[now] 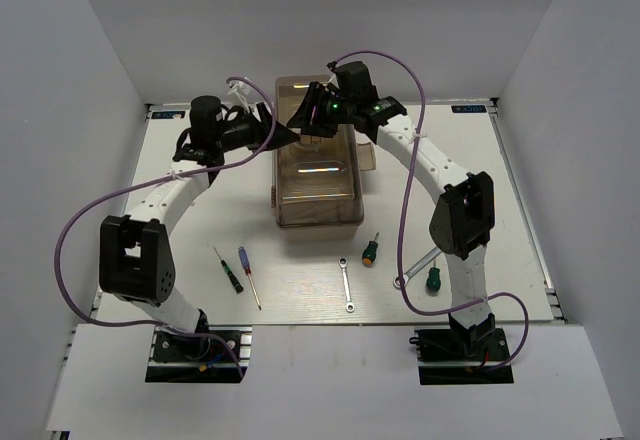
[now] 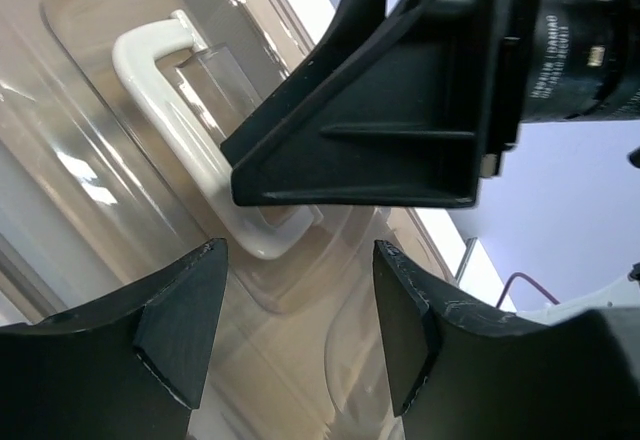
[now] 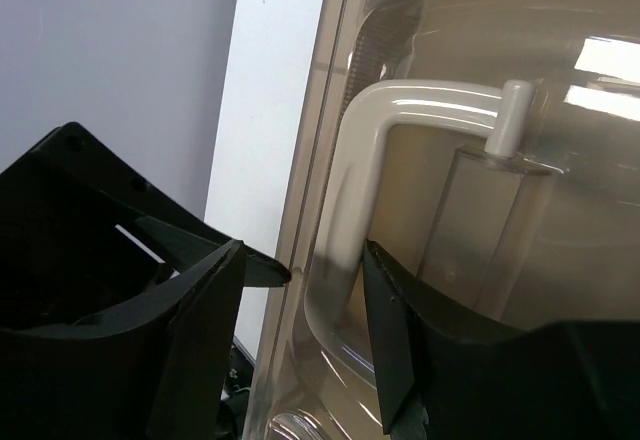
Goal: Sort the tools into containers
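Note:
The toolbox (image 1: 318, 175) stands mid-table with its translucent brown lid (image 2: 120, 190) down and its white handle (image 2: 175, 120) lying flat. Both grippers hang over the far end of the lid. My left gripper (image 1: 284, 133) (image 2: 298, 332) is open above the lid, just short of the handle. My right gripper (image 1: 304, 117) (image 3: 300, 340) is open, its jaws straddling the handle's (image 3: 345, 220) end and the lid's rim, one finger outside the box. The tools lie near the front: two thin screwdrivers (image 1: 229, 270) (image 1: 248, 276), a small wrench (image 1: 346, 285), two green stubby screwdrivers (image 1: 370, 250) (image 1: 433, 280) and a longer wrench (image 1: 420, 264).
White walls close in the table (image 1: 180, 250) on the left, right and far sides. Purple cables (image 1: 85, 210) loop out from both arms. The right arm's elbow (image 1: 462, 215) stands over the longer wrench and one stubby screwdriver.

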`<action>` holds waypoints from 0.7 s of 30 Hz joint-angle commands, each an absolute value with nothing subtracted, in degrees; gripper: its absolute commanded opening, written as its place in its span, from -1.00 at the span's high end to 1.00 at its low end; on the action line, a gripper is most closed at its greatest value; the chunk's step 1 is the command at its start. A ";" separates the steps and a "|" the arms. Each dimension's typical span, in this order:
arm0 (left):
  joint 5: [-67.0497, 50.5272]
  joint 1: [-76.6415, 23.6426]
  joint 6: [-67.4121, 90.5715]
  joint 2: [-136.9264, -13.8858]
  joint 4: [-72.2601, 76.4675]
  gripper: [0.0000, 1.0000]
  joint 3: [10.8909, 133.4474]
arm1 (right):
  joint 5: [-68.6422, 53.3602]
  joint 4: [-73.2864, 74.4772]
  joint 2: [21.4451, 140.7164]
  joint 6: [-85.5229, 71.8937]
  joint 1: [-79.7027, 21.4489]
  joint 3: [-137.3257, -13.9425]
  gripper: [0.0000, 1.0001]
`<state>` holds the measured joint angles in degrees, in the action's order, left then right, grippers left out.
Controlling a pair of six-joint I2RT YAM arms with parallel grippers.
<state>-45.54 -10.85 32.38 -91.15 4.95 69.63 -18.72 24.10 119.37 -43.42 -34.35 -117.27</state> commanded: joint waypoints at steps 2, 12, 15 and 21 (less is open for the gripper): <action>-44.21 -12.21 29.72 -91.23 3.17 -0.39 72.77 | -23.11 19.51 117.42 -45.97 -34.81 -117.42 -0.12; -39.38 -13.27 26.98 -92.90 -1.14 -0.34 74.62 | -24.26 19.16 117.33 -47.11 -34.45 -117.25 -0.09; -37.80 -13.79 26.46 -93.43 -2.90 -0.34 75.84 | -24.52 18.90 117.16 -47.63 -34.28 -117.07 -0.09; -35.16 -14.33 24.79 -95.10 -7.37 -0.34 78.57 | -24.96 18.81 117.07 -48.07 -34.19 -116.98 -0.09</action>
<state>-37.71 -13.82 26.72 -94.70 -2.94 76.40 -20.99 23.59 119.37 -46.15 -33.39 -117.19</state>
